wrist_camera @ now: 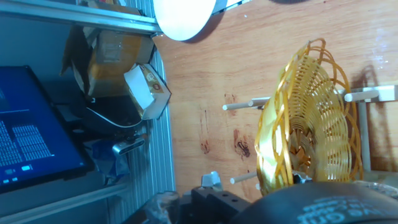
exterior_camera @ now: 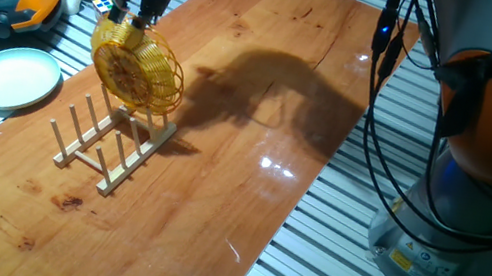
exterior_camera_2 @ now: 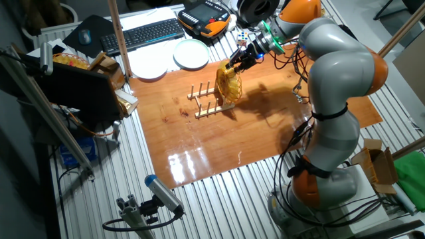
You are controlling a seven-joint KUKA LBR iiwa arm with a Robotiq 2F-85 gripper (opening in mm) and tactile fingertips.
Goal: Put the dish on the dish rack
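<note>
The amber-yellow ribbed dish [exterior_camera: 137, 65] stands on edge, its top rim between the fingers of my gripper [exterior_camera: 132, 14], which is part open and not yet gripping it. Its lower rim is at the far end of the light wooden dish rack [exterior_camera: 110, 147], right by the upright pegs; I cannot tell whether it rests on the rails. In the other fixed view the dish [exterior_camera_2: 230, 83] is at the right end of the rack [exterior_camera_2: 207, 101], under the gripper [exterior_camera_2: 238, 64]. In the hand view the dish [wrist_camera: 311, 118] fills the right side, with rack pegs [wrist_camera: 241, 105] behind it.
A plain pale plate [exterior_camera: 15, 79] lies left of the rack, off the wooden board [exterior_camera: 252, 160]; it also shows in the other fixed view [exterior_camera_2: 191, 53]. Another white plate [exterior_camera_2: 149, 66], a keyboard [exterior_camera_2: 143, 33] and an orange pendant [exterior_camera: 5, 4] lie beyond. Black cables [exterior_camera: 379, 131] hang at the right.
</note>
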